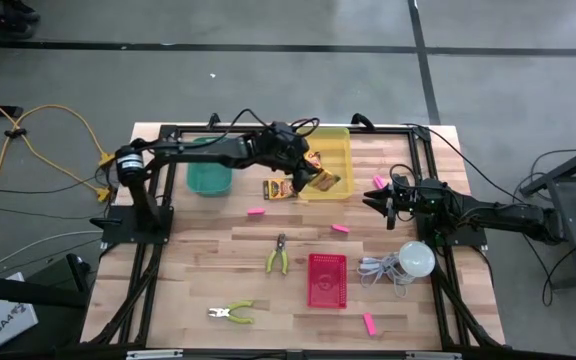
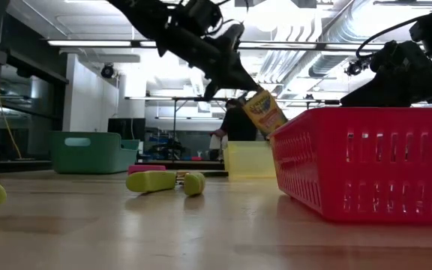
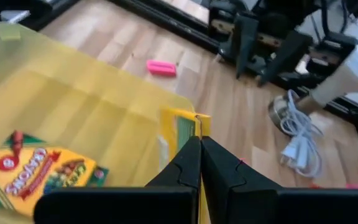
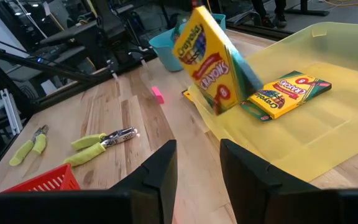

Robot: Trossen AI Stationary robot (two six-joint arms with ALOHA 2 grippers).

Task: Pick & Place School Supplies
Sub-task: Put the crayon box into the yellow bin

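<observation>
Left wrist view, nearest first: the left gripper (image 3: pixel 199 163) has its fingers pressed together on the top edge of a crayon box (image 3: pixel 182 134), which hangs edge-on directly beyond the fingertips. Its long axis runs steeply up and down, tilted, as the right wrist view (image 4: pixel 207 59) confirms. It hangs over the rim of the yellow bin (image 3: pixel 73 99), which lies just beneath; in my judgement the release turns on the box being carried inward past that rim. One crayon box (image 4: pixel 288 93) already lies flat inside the bin.

Farther off, the right gripper (image 1: pixel 380 201) waits at the right side of the table, fingers spread and holding nothing, with the bin between it and the left arm. The left arm is plainly the nearer to the bin.

Count from the high view: three crayon boxes, being one held (image 1: pixel 320 180), one in the bin and one on the table (image 1: pixel 276 188) beside it; four pink erasers (image 1: pixel 256 212) loose on the table; two pairs of pliers (image 1: pixel 278 257); one green bin (image 1: pixel 209 178); one red basket (image 1: pixel 327 280); one bulb with cord (image 1: pixel 416 260).
</observation>
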